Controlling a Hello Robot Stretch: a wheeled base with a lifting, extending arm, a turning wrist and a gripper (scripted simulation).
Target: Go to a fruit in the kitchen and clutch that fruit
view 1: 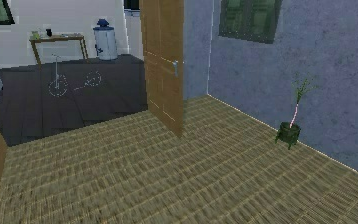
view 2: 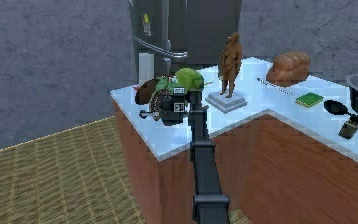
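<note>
Picked out the gripper (view 2: 159, 106) at the near corner of the pale counter (view 2: 249, 126), out at the far end of the dark arm (view 2: 201, 160). Found a green round thing (view 2: 190, 78) lying on the countertop just behind the jaws and a touch to their right. Looked fruit-like in shape and colour, but too blobby to name. Noted a dark brown lump (view 2: 146, 93) just behind the jaws on their left, close against the green one. Could not tell whether the jaws gripped anything, or touched either lump, with both sitting on the counter right behind them.

Farther right of the jaws, spotted a brown statue (view 2: 230, 62) upright on a white base. Beyond that, a loaf of bread (view 2: 289, 68) and a flat green thing (view 2: 309, 99). Well behind the jaws, caught a steel fridge (view 2: 172, 30).

In the forward view, made out a wooden door (view 1: 164, 60) and a potted plant (view 1: 292, 122) by the blue wall.
</note>
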